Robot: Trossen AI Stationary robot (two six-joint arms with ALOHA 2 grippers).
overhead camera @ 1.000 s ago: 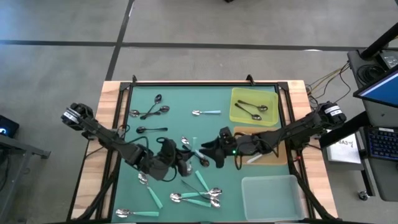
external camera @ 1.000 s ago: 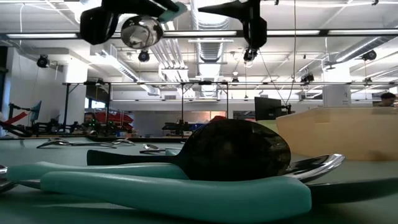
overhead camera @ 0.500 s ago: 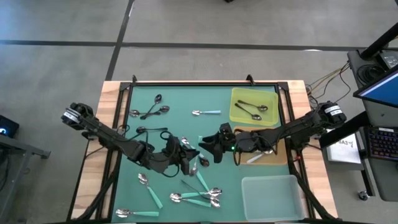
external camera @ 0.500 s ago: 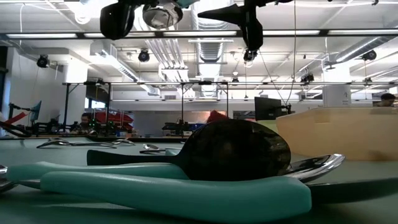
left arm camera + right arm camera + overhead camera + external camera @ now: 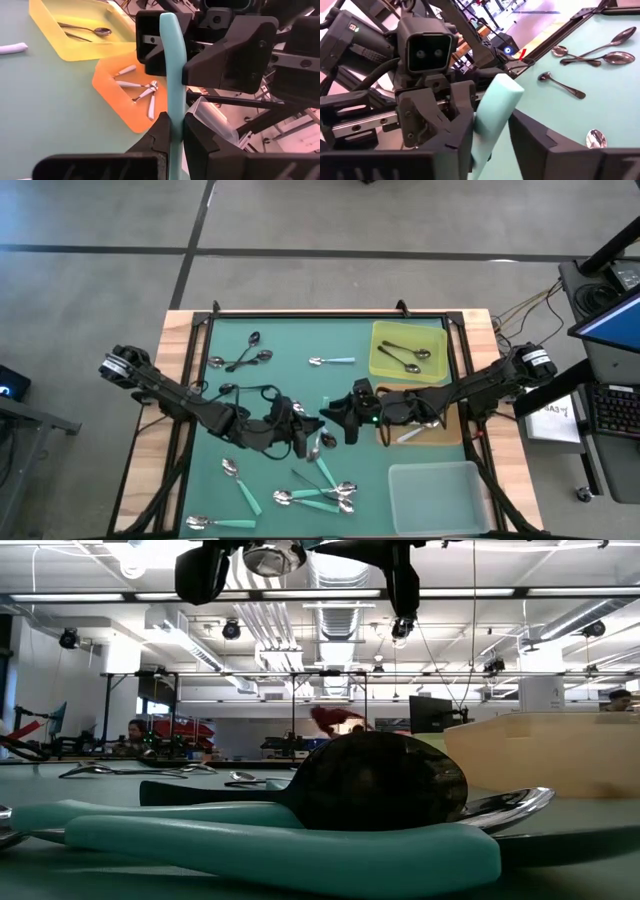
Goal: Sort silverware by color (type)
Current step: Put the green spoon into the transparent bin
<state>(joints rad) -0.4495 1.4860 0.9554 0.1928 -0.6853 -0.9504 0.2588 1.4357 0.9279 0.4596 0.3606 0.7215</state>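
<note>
A: High view first: green counter (image 5: pixel 290 345), clear tray (image 5: pixel 432 492) at the near right corner, yellow tray (image 5: pixel 408 350) holding 2 dark spoons, orange tray (image 5: pixel 432 420) under the right arm.

B: And the hands?

A: They meet mid-counter. Left hand (image 5: pixel 176 132) is clamped on a teal spoon (image 5: pixel 172 75), held up off the counter. Right hand (image 5: pixel 492 127) has its fingers (image 5: pixel 542 137) on either side of the handle's end; whether they grip it, I cannot tell.

B: Other spoons?

A: Scattered loose (image 5: pixel 320 495) near the front edge.
</note>
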